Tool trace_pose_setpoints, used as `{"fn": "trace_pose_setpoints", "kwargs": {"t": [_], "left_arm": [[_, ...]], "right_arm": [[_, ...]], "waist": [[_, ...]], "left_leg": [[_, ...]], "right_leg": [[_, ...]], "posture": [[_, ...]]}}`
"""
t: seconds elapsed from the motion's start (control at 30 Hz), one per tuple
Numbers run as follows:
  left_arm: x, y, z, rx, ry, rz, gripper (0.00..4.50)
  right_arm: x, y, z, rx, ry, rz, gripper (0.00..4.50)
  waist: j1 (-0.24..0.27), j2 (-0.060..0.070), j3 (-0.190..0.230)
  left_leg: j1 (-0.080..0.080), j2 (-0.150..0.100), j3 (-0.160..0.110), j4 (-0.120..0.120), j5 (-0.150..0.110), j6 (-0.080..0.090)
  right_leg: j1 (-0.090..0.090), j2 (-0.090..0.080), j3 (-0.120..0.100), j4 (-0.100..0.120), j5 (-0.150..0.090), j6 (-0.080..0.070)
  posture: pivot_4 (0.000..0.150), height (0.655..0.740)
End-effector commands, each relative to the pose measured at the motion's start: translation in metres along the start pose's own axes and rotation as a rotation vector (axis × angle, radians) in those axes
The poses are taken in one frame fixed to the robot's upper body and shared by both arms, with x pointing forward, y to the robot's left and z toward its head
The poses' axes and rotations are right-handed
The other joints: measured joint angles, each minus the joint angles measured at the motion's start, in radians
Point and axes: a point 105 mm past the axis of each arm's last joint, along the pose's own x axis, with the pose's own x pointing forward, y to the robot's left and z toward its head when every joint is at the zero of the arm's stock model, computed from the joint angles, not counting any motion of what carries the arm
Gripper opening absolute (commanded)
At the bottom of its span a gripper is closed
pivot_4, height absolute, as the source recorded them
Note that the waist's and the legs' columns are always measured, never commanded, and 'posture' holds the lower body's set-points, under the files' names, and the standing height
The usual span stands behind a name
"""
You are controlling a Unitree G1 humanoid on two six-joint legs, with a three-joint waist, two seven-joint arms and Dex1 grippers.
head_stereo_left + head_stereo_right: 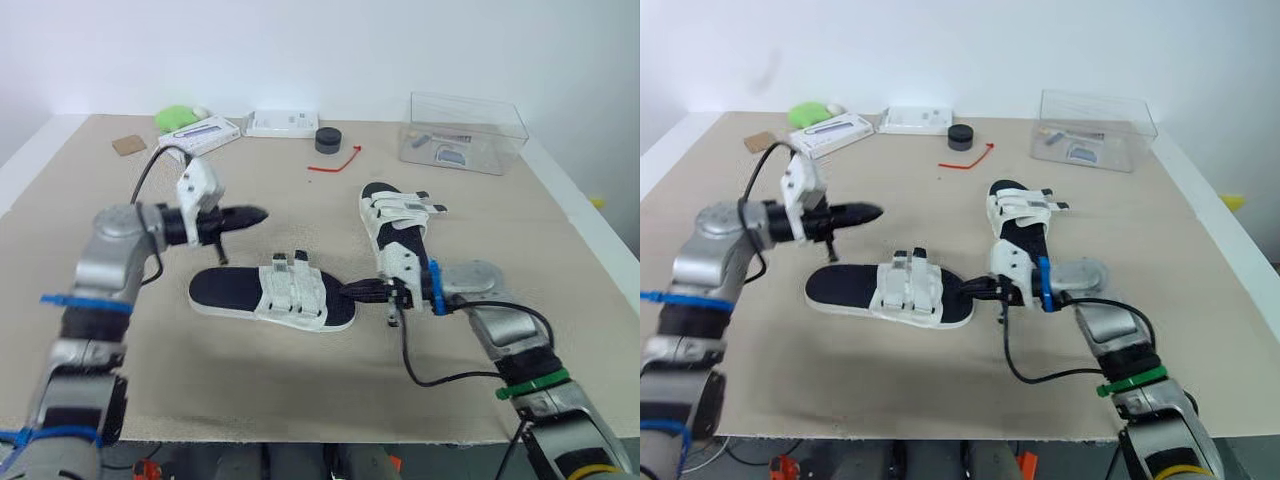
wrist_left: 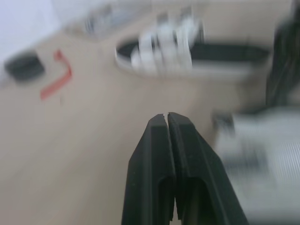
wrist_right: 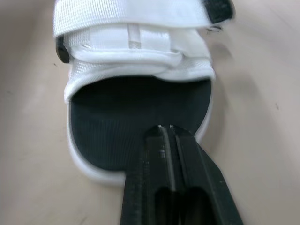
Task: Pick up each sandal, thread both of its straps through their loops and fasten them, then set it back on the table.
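Note:
Two white sandals with black footbeds lie on the tan table (image 1: 250, 390). The near sandal (image 1: 272, 296) lies crosswise in the middle, its two straps over the top with their ends sticking up. The far sandal (image 1: 395, 222) lies behind it to the right, strap ends pointing right. My right gripper (image 1: 350, 291) is shut, its tips at the near sandal's right end, over the black footbed (image 3: 136, 108) in the right wrist view. My left gripper (image 1: 255, 214) is shut and empty, hovering above the table behind the near sandal's left end.
Along the back edge stand a clear plastic box (image 1: 463, 132), a black round cap (image 1: 328, 139), a red strip (image 1: 338, 160), two white boxes (image 1: 200, 133) (image 1: 283, 122), a green object (image 1: 175, 116) and a cardboard piece (image 1: 128, 144).

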Motion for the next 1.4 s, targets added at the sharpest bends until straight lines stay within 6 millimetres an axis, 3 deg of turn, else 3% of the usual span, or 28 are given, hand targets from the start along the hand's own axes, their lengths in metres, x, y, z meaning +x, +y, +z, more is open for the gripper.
{"fn": "trace_pose_setpoints", "kwargs": {"t": [0.03, 0.1, 0.2, 0.3, 0.33, 0.37, 0.4, 0.8, 0.9, 1.13, 1.17, 1.23, 1.4], "left_arm": [[-0.011, -0.006, 0.000, 0.094, 0.033, -0.021, 0.00], [-0.014, -0.013, -0.010, 0.095, 0.065, -0.042, 0.51], [-0.011, -0.029, -0.016, 0.131, 0.089, -0.113, 1.92], [-0.005, -0.040, -0.015, 0.155, 0.078, -0.162, 3.39], [-0.002, -0.045, -0.017, 0.188, 0.089, -0.187, 3.64], [0.002, -0.050, -0.018, 0.227, 0.103, -0.214, 4.27], [0.005, -0.053, -0.019, 0.258, 0.107, -0.233, 4.40], [0.045, -0.064, -0.019, 0.307, 0.042, -0.281, 4.40], [0.049, -0.067, -0.021, 0.281, 0.030, -0.298, 3.50], [0.052, -0.062, -0.023, 0.222, 0.028, -0.276, 0.24], [0.052, -0.059, -0.024, 0.218, 0.035, -0.258, 0.02], [0.052, -0.052, -0.024, 0.210, 0.055, -0.205, 0.02], [0.044, 0.001, -0.018, 0.012, 0.095, 0.188, 0.02]], "right_arm": [[-0.022, 0.006, 0.026, 0.010, -0.108, 0.010, 1.79], [-0.031, 0.010, 0.036, 0.058, -0.183, 0.005, 2.69], [-0.046, 0.010, 0.052, 0.154, -0.309, -0.018, 4.31], [-0.054, 0.010, 0.052, 0.196, -0.315, -0.021, 4.50], [-0.057, 0.010, 0.047, 0.190, -0.296, -0.026, 4.50], [-0.060, 0.010, 0.042, 0.185, -0.278, -0.035, 4.50], [-0.062, 0.009, 0.040, 0.171, -0.269, -0.049, 4.50], [-0.057, 0.008, 0.044, 0.103, -0.298, -0.084, 4.50], [-0.058, 0.010, 0.042, 0.100, -0.292, -0.086, 4.50], [-0.058, 0.013, 0.041, 0.099, -0.284, -0.071, 4.50], [-0.058, 0.013, 0.041, 0.095, -0.285, -0.070, 4.50], [-0.058, 0.013, 0.042, 0.074, -0.289, -0.076, 4.50], [-0.060, 0.006, 0.043, 0.038, -0.289, -0.138, 4.50]], "waist": [[0.000, 0.000, 0.000], [0.000, 0.000, 0.001], [0.000, 0.000, 0.001], [0.000, 0.000, 0.001], [0.000, 0.000, 0.001], [0.000, 0.000, 0.001], [0.001, 0.001, 0.001], [0.000, 0.001, 0.001], [0.000, 0.001, 0.001], [0.000, 0.001, 0.001], [0.000, 0.002, 0.001], [0.000, 0.002, 0.001], [-0.001, 0.002, 0.001]], "left_leg": [[0.000, 0.000, 0.000, 0.000, 0.000, 0.000], [-0.001, 0.000, -0.001, 0.000, -0.001, 0.001], [-0.003, 0.000, -0.003, 0.000, -0.001, 0.001], [-0.004, 0.000, -0.004, 0.000, -0.001, 0.001], [-0.005, 0.000, -0.004, 0.000, -0.001, 0.001], [-0.005, 0.000, -0.005, 0.000, -0.001, 0.001], [-0.005, 0.000, -0.005, 0.000, -0.001, 0.001], [-0.006, -0.001, -0.006, 0.001, -0.001, 0.002], [-0.006, -0.001, -0.006, 0.001, -0.001, 0.002], [-0.006, -0.001, -0.006, 0.002, -0.002, 0.002], [-0.006, -0.001, -0.006, 0.002, -0.002, 0.002], [-0.006, -0.001, -0.006, 0.003, -0.001, 0.002], [-0.006, -0.001, -0.007, 0.007, -0.001, 0.002]], "right_leg": [[0.000, 0.000, 0.000, 0.000, 0.000, 0.000], [0.000, 0.000, -0.002, -0.002, -0.001, 0.000], [0.000, 0.001, -0.003, -0.003, -0.001, 0.000], [0.000, 0.000, -0.004, -0.004, -0.001, 0.000], [0.000, 0.000, -0.005, -0.005, -0.001, 0.000], [0.000, 0.001, -0.005, -0.005, -0.001, 0.000], [0.000, 0.001, -0.006, -0.005, -0.001, 0.000], [0.000, 0.004, -0.006, -0.005, 0.000, 0.001], [0.000, 0.004, -0.006, -0.005, 0.000, 0.001], [0.001, 0.004, -0.006, -0.005, 0.000, 0.001], [0.001, 0.004, -0.006, -0.005, 0.000, 0.001], [0.001, 0.004, -0.006, -0.004, 0.000, 0.001], [0.001, 0.004, -0.006, -0.001, 0.001, 0.002]], "posture": [[0.150, 0.7400], [0.150, 0.7400], [0.150, 0.7400], [0.150, 0.7400], [0.150, 0.7400], [0.150, 0.7400], [0.150, 0.7400], [0.150, 0.7400], [0.150, 0.7400], [0.150, 0.7400], [0.150, 0.7400], [0.150, 0.7400], [0.150, 0.7400]]}}
